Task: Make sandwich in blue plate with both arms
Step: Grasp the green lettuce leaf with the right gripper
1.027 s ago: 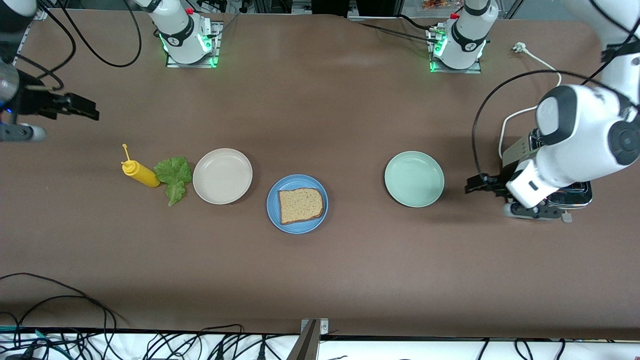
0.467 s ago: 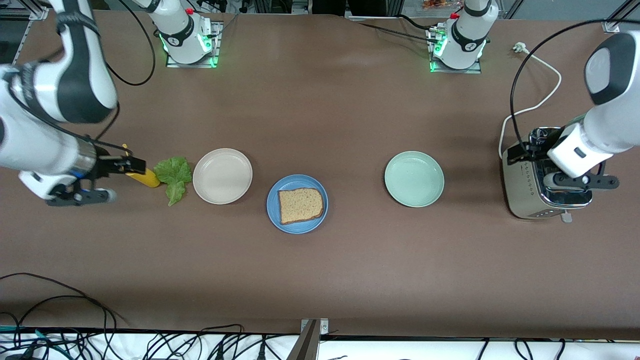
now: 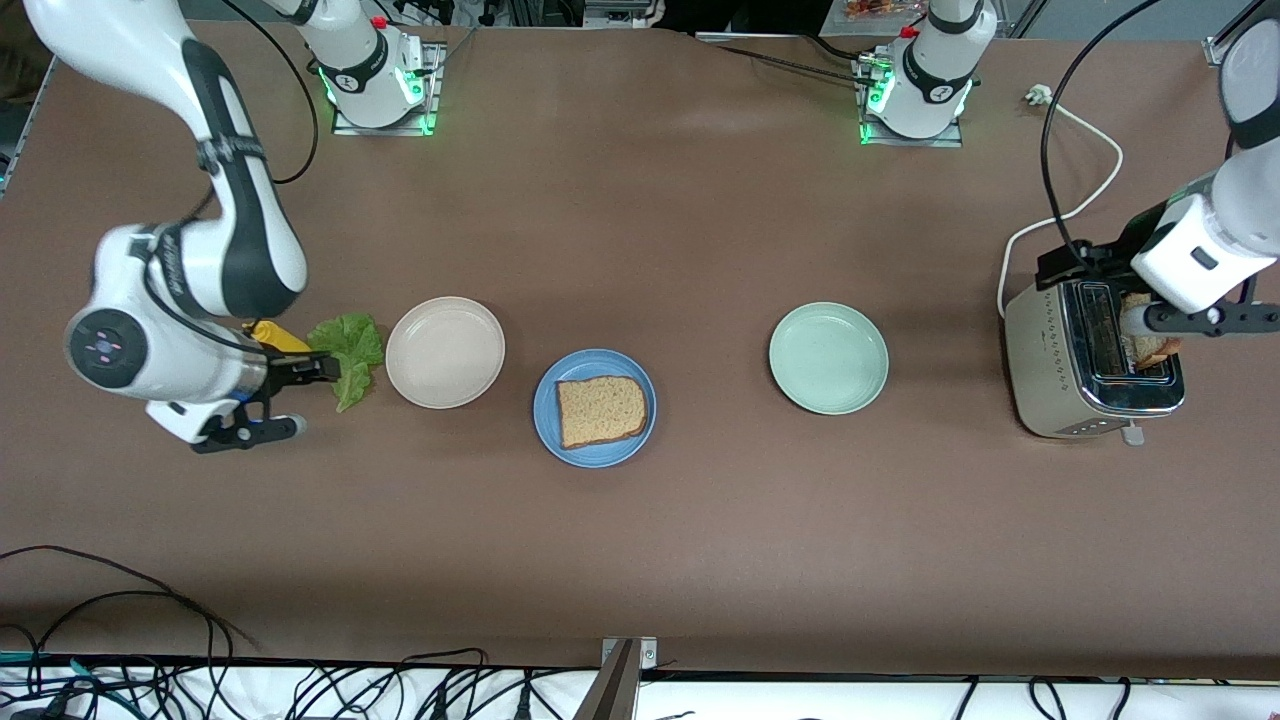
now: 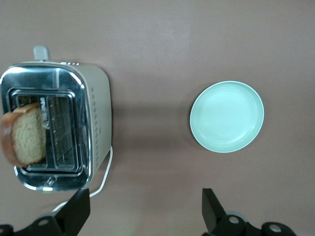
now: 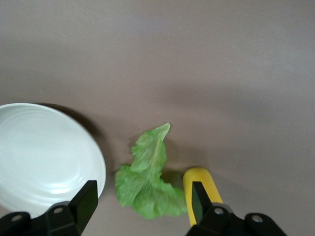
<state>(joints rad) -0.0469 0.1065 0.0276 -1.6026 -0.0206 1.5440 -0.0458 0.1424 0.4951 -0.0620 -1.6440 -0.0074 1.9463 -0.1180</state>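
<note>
One bread slice [image 3: 601,410] lies flat on the blue plate [image 3: 595,362] mid-table. A second bread slice [image 3: 1152,346] [image 4: 24,135] sticks up from a slot of the silver toaster [image 3: 1060,385] [image 4: 96,113] at the left arm's end. The green lettuce leaf [image 3: 350,345] [image 5: 147,177] lies on the table beside the beige plate. My right gripper [image 3: 320,372] [image 5: 143,199] hangs open well above the lettuce, one finger on each side of the leaf. My left gripper [image 3: 1062,266] [image 4: 145,214] is open and empty, high over the table at the toaster's edge.
A yellow mustard bottle [image 3: 268,335] [image 5: 199,179] lies right beside the lettuce, partly under the right arm. The beige plate [image 3: 445,352] [image 5: 44,157] and a mint-green plate [image 3: 828,358] [image 4: 227,116] flank the blue plate. The toaster's white cord [image 3: 1080,150] loops toward the left arm's base.
The right arm swept in from the table's end and came down over the lettuce. The left arm rose from beside the mint plate to above the toaster, uncovering the slice in its slot.
</note>
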